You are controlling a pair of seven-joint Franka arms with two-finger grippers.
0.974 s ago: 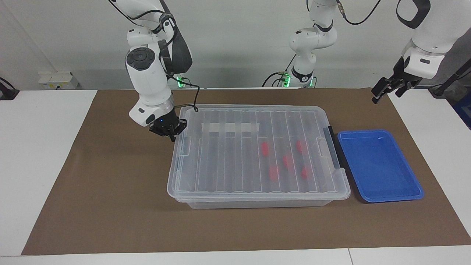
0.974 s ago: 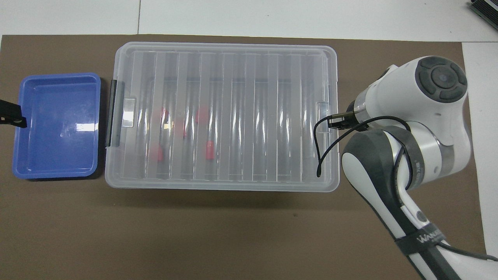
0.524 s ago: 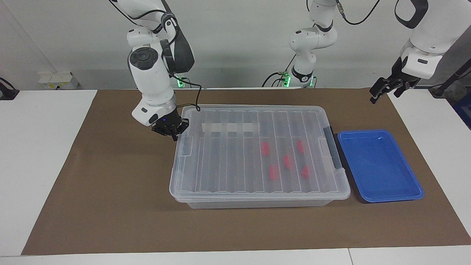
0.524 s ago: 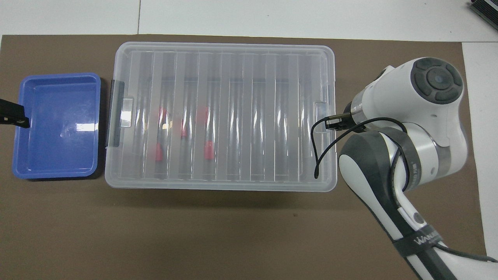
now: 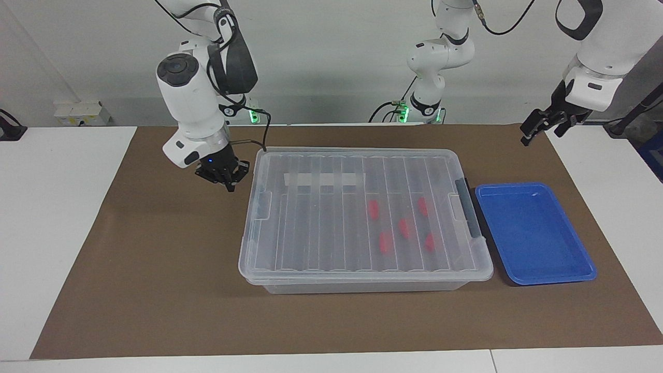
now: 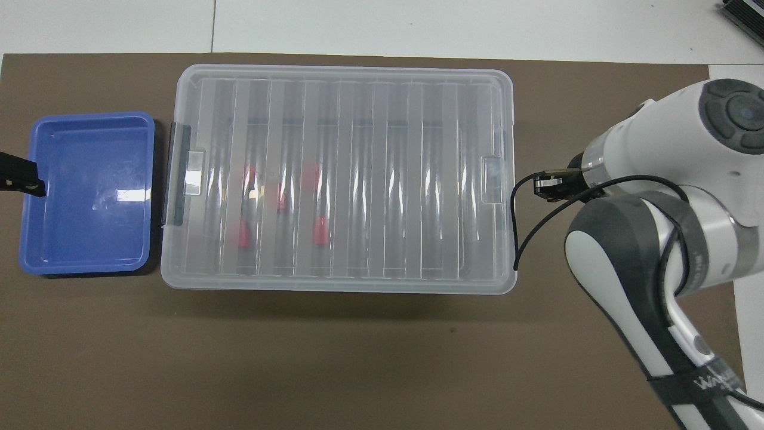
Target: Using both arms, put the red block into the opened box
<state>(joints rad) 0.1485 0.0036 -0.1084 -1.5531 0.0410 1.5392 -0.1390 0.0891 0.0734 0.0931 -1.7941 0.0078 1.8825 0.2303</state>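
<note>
I've got the right gripper (image 5: 228, 182) hanging just beside the box (image 5: 362, 280) at the right arm's end, clear of the lid (image 5: 321, 223), fingertips pressed together and holding nothing. It sits next to the end latch tab (image 5: 263, 205), so my read is it's there to work that latch, not to grab anything. The left gripper (image 5: 533, 129) waits high over the mat's corner near the blue tray (image 5: 533, 269), jaws spread, empty. Lid lies flat on the box, so I'd call it just pressed shut. All five red blocks (image 5: 386, 241) sit inside the box already, toward the left arm's end, seen through the ribbed lid. Tray is empty. Dark latch (image 5: 469, 207) at the tray end looks seated
</note>
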